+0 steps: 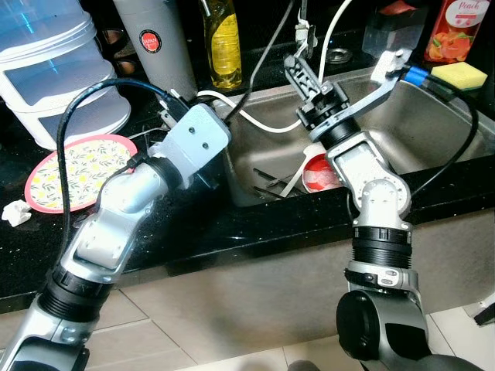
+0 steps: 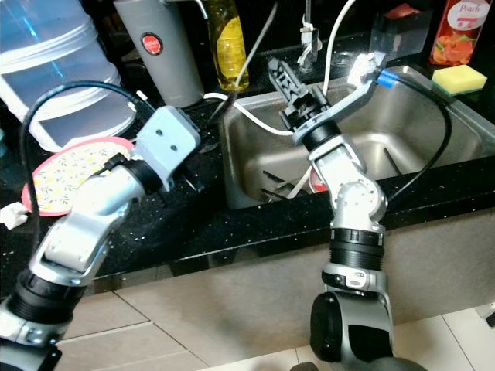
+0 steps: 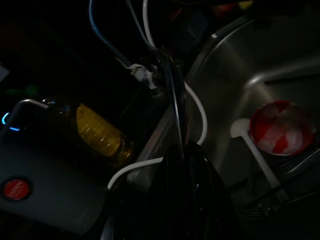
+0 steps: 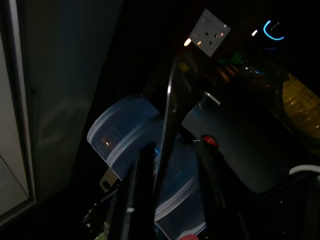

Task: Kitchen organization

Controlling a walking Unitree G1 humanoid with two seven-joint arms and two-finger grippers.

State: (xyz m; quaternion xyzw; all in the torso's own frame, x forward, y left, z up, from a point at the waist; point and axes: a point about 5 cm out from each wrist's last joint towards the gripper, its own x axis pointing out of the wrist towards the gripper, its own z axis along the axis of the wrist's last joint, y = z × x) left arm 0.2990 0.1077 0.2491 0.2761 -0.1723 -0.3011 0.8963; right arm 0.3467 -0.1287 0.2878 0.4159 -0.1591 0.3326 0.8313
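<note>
From the head cameras I see my right gripper [image 1: 298, 73] raised over the sink [image 1: 433, 127], its fingers closed on a thin metal utensil that the right wrist view shows upright. My left gripper [image 3: 175, 100] sits at the sink's left edge by the counter [image 1: 193, 224]; I cannot tell its fingers' state. The left wrist view picks out a red bowl [image 3: 281, 127] and white spoon [image 3: 250, 145] lying in the sink.

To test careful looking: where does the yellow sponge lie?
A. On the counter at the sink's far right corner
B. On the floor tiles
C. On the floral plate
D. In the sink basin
A: the yellow sponge rests on the black counter beside the sink rim.
</note>
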